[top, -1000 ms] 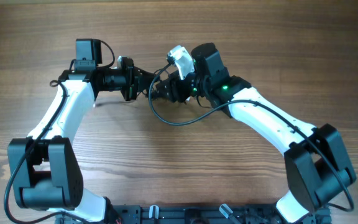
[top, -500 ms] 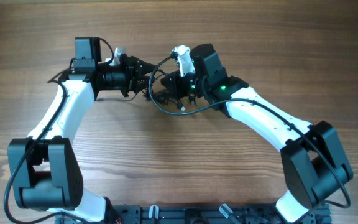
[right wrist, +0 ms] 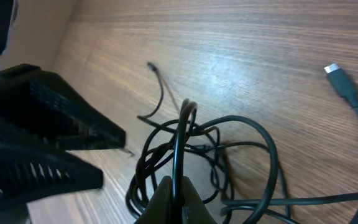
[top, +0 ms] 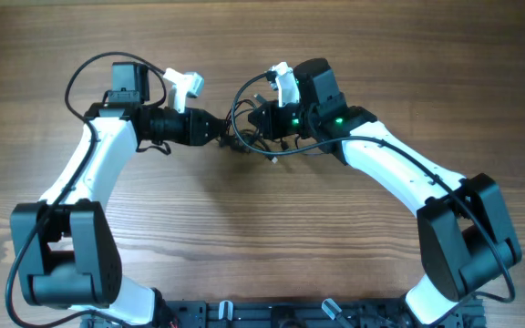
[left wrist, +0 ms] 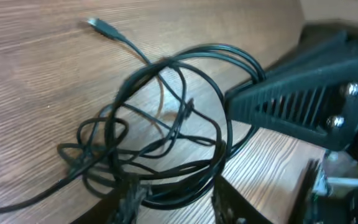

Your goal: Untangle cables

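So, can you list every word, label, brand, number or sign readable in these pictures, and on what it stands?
None: no word, label, brand or number can be read in any view.
The cables, the wooden table, the left arm and the right arm show no print.
The green light on the right arm is only a lamp.

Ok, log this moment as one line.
cables: tangled bunch held above table | left gripper: open at bunch | right gripper: shut on one loop

I find no lettering, label, brand mark, number or sign that I can read in any of my three camera views.
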